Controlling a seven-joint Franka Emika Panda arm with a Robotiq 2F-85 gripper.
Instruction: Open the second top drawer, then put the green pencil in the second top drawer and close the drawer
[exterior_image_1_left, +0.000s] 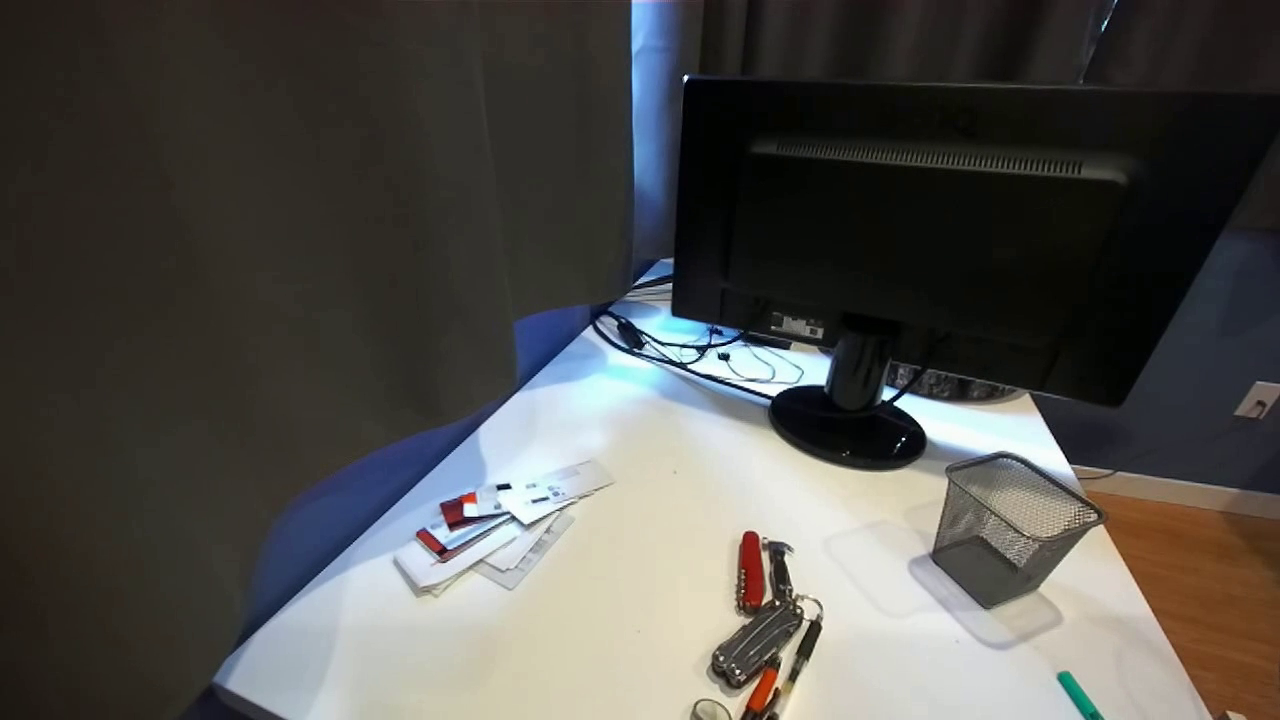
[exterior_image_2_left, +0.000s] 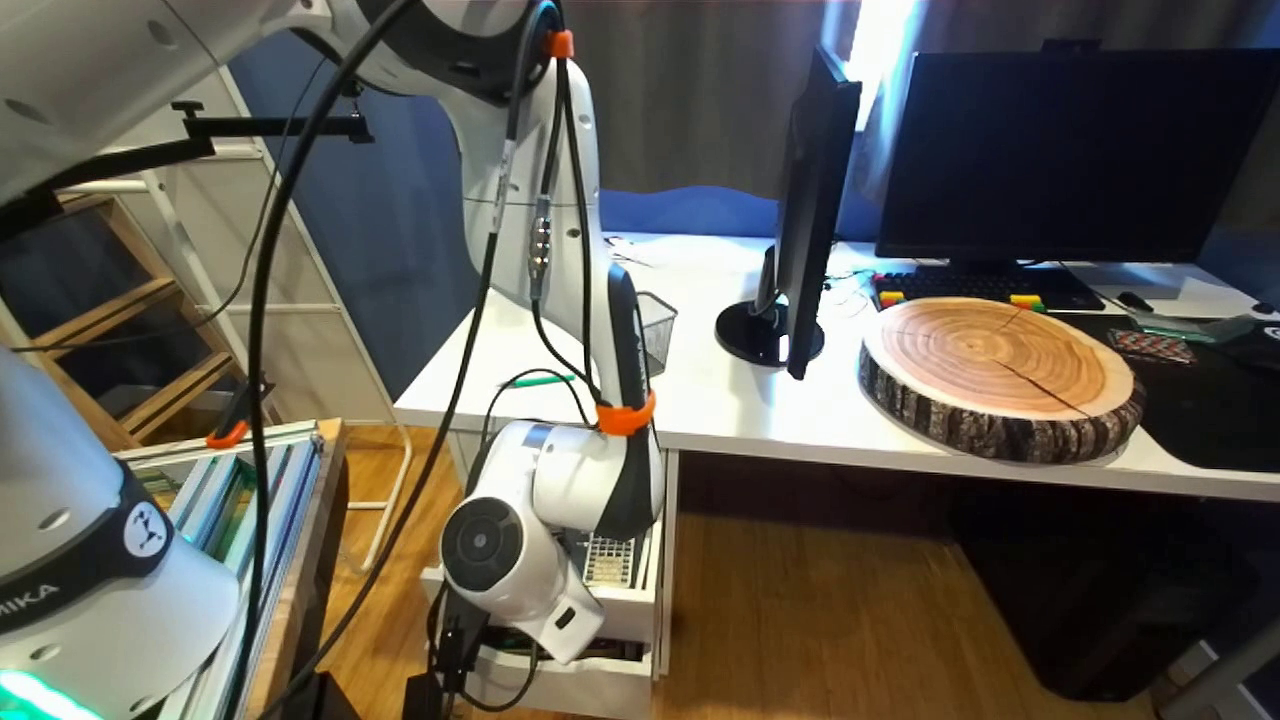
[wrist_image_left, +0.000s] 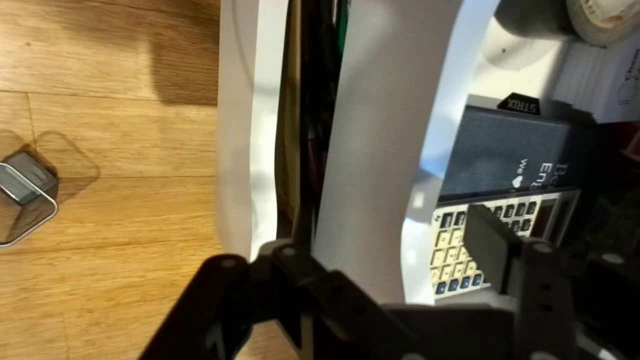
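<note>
The green pencil lies on the white desktop near its edge; it also shows in an exterior view, close behind the arm's cables. Two drawers stand open below the desk. The upper one holds a calculator, a dark book and a tape roll. The lower one is narrowly exposed, with dark items and something green inside. My gripper is open and empty. Its fingers straddle the upper drawer's front wall: one before it, one inside over the calculator. The arm hides what lies above the open drawers and most of the gripper in an exterior view.
A mesh cup stands near the pencil. Tools and papers lie on the desk. A monitor stands behind. A crate stands beside the drawers. A mesh container appears over the floor. Cables hang along the arm.
</note>
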